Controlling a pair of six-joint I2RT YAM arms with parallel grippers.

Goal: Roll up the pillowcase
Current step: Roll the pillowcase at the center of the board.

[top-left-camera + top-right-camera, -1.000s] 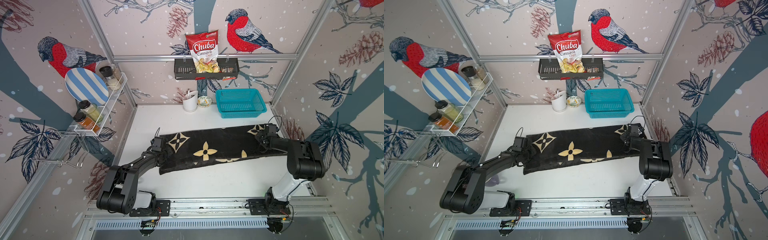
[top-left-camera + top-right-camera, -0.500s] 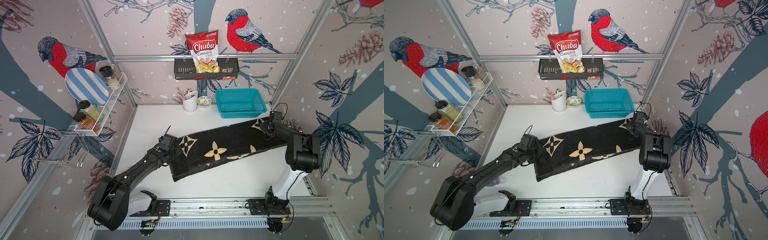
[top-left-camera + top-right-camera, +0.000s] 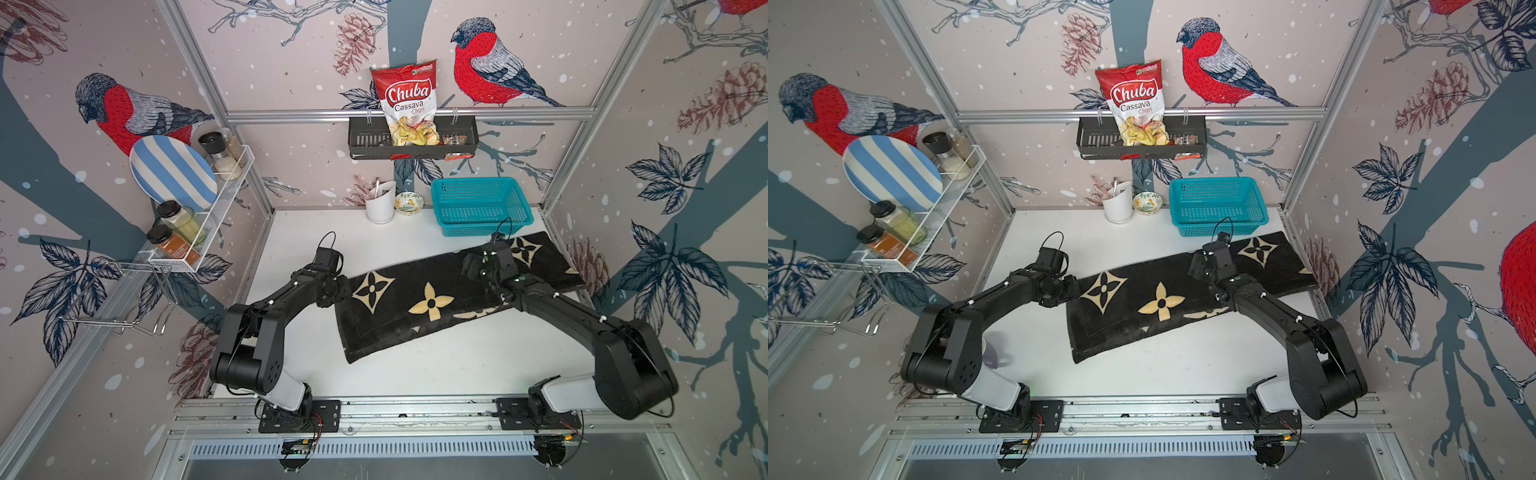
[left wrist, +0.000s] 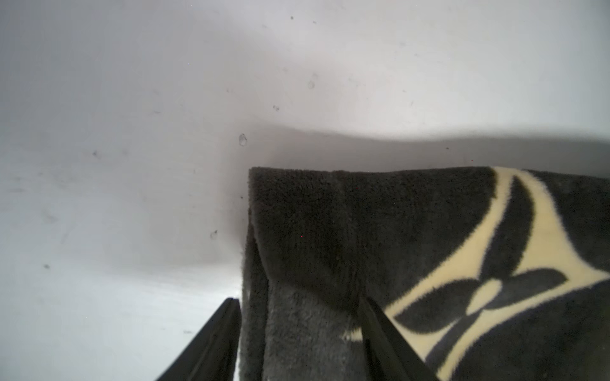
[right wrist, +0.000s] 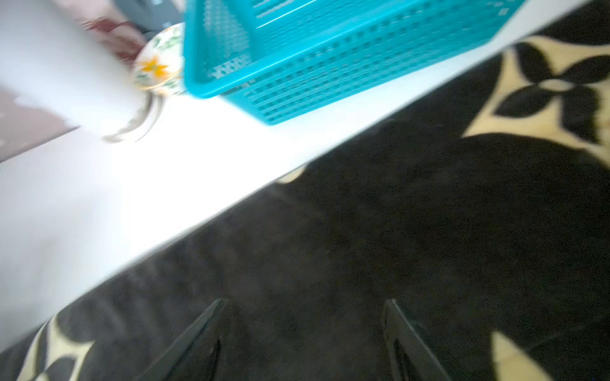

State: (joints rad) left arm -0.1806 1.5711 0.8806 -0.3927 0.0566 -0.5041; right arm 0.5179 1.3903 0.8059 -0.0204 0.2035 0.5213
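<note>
My left gripper (image 4: 297,300) has its jaws partly spread at one short end of the large black plush rectangular pillowcase (image 4: 412,231) with cream flower and four-point star motifs. A corner of that cloth, its layers showing along the side edge, lies between my left fingers (image 4: 214,339); one finger sits just outside the edge, the other over the plush, and the jaws are not closed upon it. My right gripper (image 5: 307,301) has its jaws wide with nothing between them; plain black plush lies beneath them, and I cannot tell whether the tips touch it. Ahead of my right fingertips, past the cloth's long edge and a band of white tabletop (image 5: 165,184), stands a teal plastic mesh basket (image 5: 330,82); beside it sits a small floral ceramic bowl (image 5: 158,62), blurred. In both top views the pillowcase (image 3: 399,328) (image 3: 1121,328) lies flat and unrolled as a long strip askew on the table; it runs from my left gripper (image 3: 344,289), beneath my right gripper (image 3: 471,266), and on to the wall beyond it, its far corner near the basket (image 3: 486,228).
</note>
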